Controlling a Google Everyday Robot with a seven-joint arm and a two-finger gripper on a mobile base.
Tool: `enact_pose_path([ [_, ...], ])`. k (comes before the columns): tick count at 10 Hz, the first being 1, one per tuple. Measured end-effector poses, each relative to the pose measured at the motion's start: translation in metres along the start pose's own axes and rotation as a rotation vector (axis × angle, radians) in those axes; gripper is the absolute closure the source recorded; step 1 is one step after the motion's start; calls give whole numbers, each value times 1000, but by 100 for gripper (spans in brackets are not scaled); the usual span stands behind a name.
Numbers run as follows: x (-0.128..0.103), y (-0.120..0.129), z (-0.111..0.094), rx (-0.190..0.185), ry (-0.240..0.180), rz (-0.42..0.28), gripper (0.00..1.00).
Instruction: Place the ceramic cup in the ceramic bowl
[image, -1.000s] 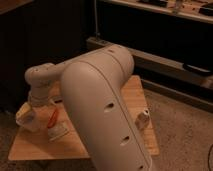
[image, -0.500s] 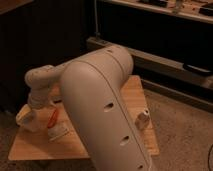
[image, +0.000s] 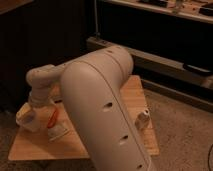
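Note:
My big pale arm (image: 102, 105) covers most of the small wooden table (image: 135, 95). Its wrist (image: 42, 82) bends down at the left, and the gripper (image: 36, 116) hangs low over the table's left part, among pale objects I cannot tell apart. The ceramic bowl is hidden, likely behind the arm. I cannot pick out the ceramic cup. A slim brownish bottle (image: 143, 119) with a narrow neck stands near the table's right edge, far from the gripper.
A pale whitish object (image: 24, 121) lies at the table's left edge, with an orange item (image: 53, 119) and a white piece (image: 58, 133) beside the gripper. Dark shelving (image: 165, 55) runs behind the table. Speckled floor (image: 185, 135) lies to the right.

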Motion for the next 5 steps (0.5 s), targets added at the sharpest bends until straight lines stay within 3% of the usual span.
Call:
enact_pose_path([
  [5, -12, -7, 10, 17, -5, 17, 0],
])
